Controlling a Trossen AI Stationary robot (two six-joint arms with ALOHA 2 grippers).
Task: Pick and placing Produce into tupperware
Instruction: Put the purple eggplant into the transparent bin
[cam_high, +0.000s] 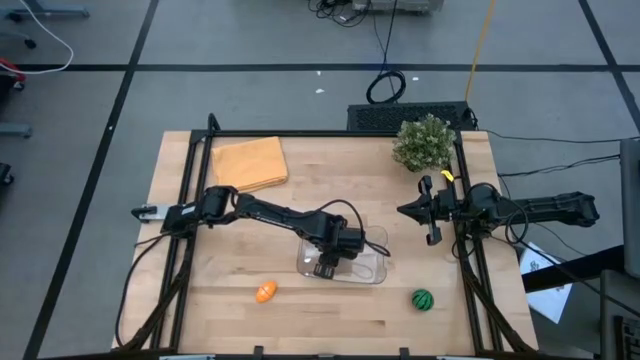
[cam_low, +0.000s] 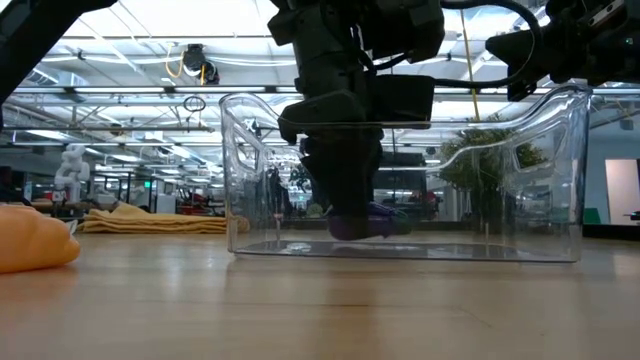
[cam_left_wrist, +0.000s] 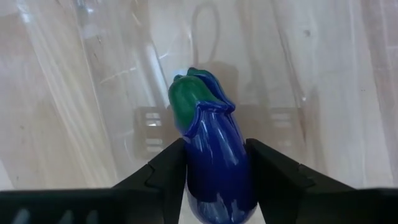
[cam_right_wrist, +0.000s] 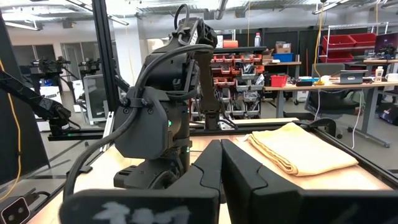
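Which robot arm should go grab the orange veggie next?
Probably the left. Its gripper is over the tupperware with the purple piece, close to the orange piece. The right gripper waits shut at the table's right edge.

A folded orange-yellow cloth (cam_high: 249, 163) lies flat near the far left corner of the wooden bench (cam_high: 230, 315). A bushy green plant (cam_high: 424, 143) stands at the far right corner, close to the black frame rail (cam_high: 465, 190) that runs along the right edge. A matching rail (cam_high: 188, 180) runs along the left edge. Beyond the far edge, a coiled black cable (cam_high: 386, 87) lies on the grey floor, and a yellow cord (cam_high: 480, 45) stretches away from the bench. White papers (cam_high: 545, 272) lie off the right edge.
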